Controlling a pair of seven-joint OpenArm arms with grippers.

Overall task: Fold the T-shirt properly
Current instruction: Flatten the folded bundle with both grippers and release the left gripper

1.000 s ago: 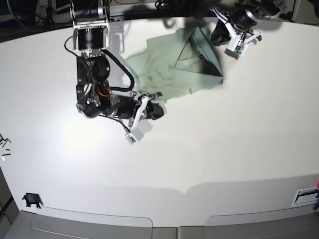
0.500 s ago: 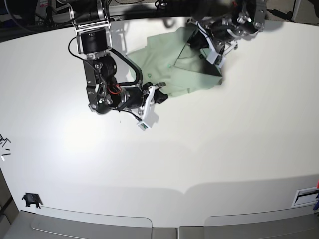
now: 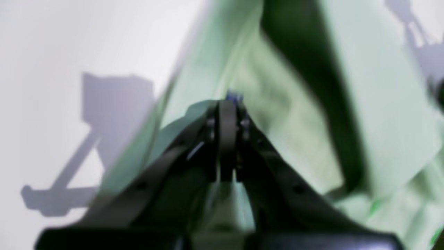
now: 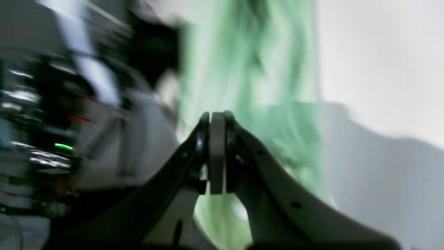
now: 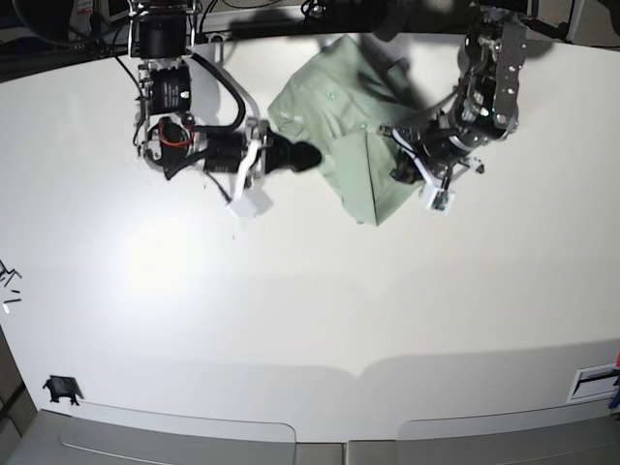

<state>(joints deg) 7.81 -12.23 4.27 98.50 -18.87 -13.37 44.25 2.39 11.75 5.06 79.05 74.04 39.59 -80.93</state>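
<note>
Now T-shirt (image 5: 358, 136) bunched, pale green, lifted between both arms; both grippers' fingers (image 3: 227, 118) pinching its cloth.

Garment: the pale sage-green cotton T-shirt (image 5: 354, 121) is soft, matt woven cloth, creased and rumpled into folds.
Left pincer (image 3: 227, 104): smooth black plastic fingers with a dull sheen, pressed together on the green cloth.
Right pincer (image 4: 216, 119): black plastic fingers flanking a grey matt pad; the view is blurred.
Desk: the broad white desk (image 5: 320, 291) has a smooth, matt top with a soft glare patch.
Arm housings: black casing, white plastic camera mounts.
</note>
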